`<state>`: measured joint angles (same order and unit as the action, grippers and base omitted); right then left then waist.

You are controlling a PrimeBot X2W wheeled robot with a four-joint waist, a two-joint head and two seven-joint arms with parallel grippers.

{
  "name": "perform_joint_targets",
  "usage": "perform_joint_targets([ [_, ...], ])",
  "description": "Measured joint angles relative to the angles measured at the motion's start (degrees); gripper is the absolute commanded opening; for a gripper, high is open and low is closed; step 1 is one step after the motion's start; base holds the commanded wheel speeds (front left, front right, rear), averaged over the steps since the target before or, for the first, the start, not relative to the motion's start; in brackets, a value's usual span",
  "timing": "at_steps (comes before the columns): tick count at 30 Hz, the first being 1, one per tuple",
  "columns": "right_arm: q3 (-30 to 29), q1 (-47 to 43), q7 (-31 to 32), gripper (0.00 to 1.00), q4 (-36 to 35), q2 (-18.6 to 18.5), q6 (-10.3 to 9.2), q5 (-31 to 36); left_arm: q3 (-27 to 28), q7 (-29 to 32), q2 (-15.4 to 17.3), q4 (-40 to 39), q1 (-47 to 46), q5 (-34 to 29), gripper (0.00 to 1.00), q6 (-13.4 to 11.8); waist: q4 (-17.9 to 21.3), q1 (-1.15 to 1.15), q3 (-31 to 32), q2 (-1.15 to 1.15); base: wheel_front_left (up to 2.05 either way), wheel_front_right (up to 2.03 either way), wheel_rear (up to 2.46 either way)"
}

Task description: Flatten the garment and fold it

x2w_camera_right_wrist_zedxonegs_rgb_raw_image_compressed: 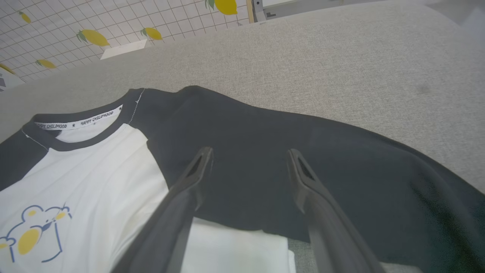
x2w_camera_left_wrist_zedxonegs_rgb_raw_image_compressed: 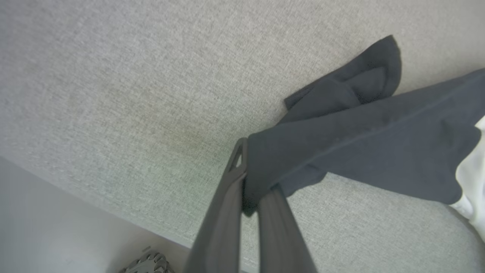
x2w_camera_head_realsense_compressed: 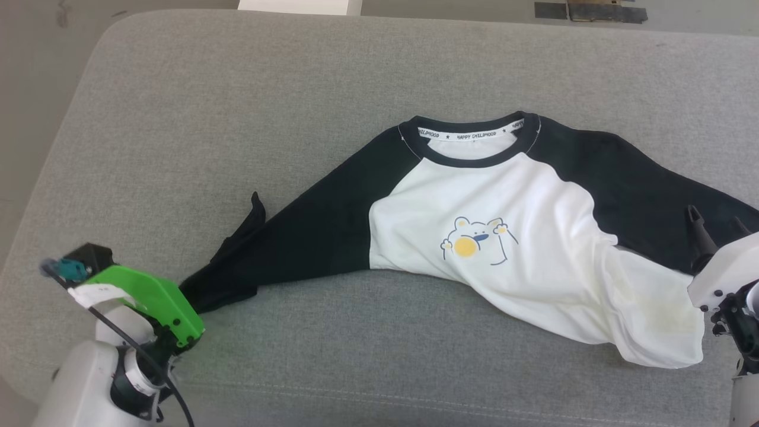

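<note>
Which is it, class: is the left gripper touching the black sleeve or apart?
Touching. In the left wrist view the left gripper is shut on the black sleeve, cloth pinched between its fingers.

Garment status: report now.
Left gripper shut on garment, sleeve end. Right gripper open over opposite sleeve. Body wrinkled, not yet folded. No obstruction seen.

Homely room: grey cushion, lemon-tile wall

Soft even light, slightly blurred foreground.
</note>
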<state>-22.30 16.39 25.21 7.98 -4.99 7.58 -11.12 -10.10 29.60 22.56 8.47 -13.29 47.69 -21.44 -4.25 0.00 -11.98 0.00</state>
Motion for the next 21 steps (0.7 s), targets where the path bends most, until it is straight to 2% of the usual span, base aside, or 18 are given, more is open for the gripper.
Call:
perform_joint_targets([
  [1,0.05,0.00,0.00,1.00,-0.01,0.02,0.00,0.00,0.11,-0.40,-0.57,0.58,0.24,0.41,0.48,0.03,-0.02,0.00,-0.05,0.00,0.00,0.00,0.00],
  [2,0.15,-0.01,0.01,1.00,0.00,0.05,0.00,0.00,0.25,-1.00,-1.21,1.20,0.30,0.73,1.00,0.05,0.02,0.00,-0.10,0.00,0.00,0.00,0.00],
  [5,0.56,-0.05,0.21,1.00,0.04,0.15,0.00,0.00,2.33,-4.47,-2.42,1.05,0.19,1.25,1.00,0.34,0.32,0.00,0.12,0.00,0.00,0.00,0.00],
  [7,0.80,-0.07,0.35,1.00,0.01,0.14,0.00,0.00,4.55,-9.47,-2.37,-0.96,-0.09,0.54,1.00,0.54,0.65,0.00,0.26,0.00,0.00,0.00,0.00],
  [10,1.05,-0.16,0.48,1.00,-0.31,0.11,0.00,-0.02,5.34,-17.08,-0.62,-5.05,-0.96,-3.64,1.00,1.58,1.20,0.00,0.36,0.00,0.00,0.00,0.00],
  [12,1.00,-0.30,0.49,1.00,-0.57,0.09,0.00,-0.03,3.21,-18.78,0.37,-6.99,-1.71,-6.38,1.00,2.85,1.45,0.00,0.20,0.00,0.00,0.00,0.00],
  [15,0.83,-0.63,0.53,1.00,-0.98,0.08,0.00,-0.07,-2.42,-17.47,0.24,-7.93,-4.14,-9.29,1.00,4.89,1.64,0.00,-0.40,0.00,0.00,0.00,0.00],
  [21,1.36,-0.63,1.07,1.00,-1.99,0.12,0.00,-0.38,-13.15,-6.35,-1.30,-2.92,-16.30,-11.94,1.00,9.55,2.41,0.00,-2.74,0.00,0.00,0.00,0.00],
])
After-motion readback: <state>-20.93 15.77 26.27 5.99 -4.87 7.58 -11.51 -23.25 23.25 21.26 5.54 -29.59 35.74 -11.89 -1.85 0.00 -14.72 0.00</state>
